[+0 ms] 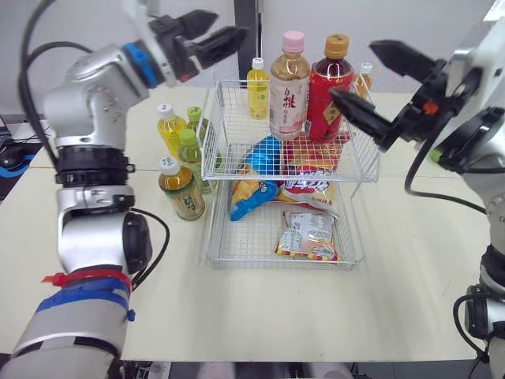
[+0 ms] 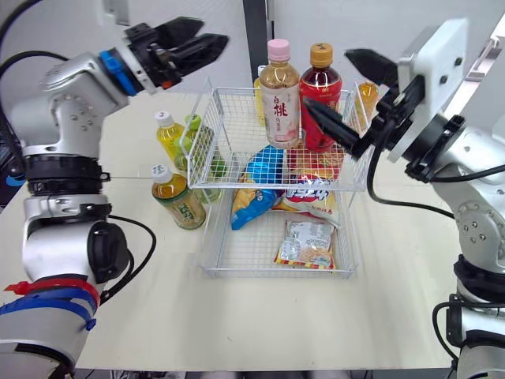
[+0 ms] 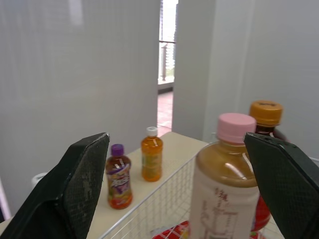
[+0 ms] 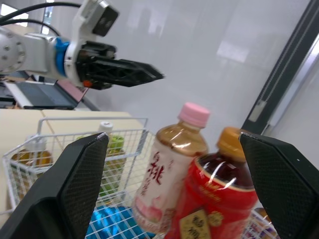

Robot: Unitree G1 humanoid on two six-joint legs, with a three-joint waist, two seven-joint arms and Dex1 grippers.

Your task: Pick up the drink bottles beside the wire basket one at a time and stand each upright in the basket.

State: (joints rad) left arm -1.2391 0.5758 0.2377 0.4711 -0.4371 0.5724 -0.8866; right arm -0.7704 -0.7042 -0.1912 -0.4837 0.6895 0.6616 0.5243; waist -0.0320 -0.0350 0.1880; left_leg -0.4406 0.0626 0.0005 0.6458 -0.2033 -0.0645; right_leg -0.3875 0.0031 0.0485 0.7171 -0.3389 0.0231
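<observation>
A two-tier white wire basket (image 1: 357, 170) stands mid-table. On its upper tier stand a pink-capped peach drink bottle (image 1: 289, 83) and a red bottle with an orange cap (image 1: 330, 87), both upright. Several green and yellow tea bottles stand on the table to the left of the basket, the nearest being one with a white cap (image 1: 181, 188). My left gripper (image 1: 229, 24) hovers open, high over the basket's back left corner, holding nothing. My right gripper (image 1: 353, 71) is open just right of the red bottle, its fingers (image 4: 79, 174) apart and not touching it.
Snack packets (image 1: 308, 235) and a blue chip bag (image 1: 252, 185) lie in the lower tier. A small yellow bottle (image 1: 257, 85) stands at the basket's back. Beyond the basket stand an orange bottle (image 3: 151, 159) and a purple-capped bottle (image 3: 118, 175). The beige table (image 1: 260, 316) lies bare in front.
</observation>
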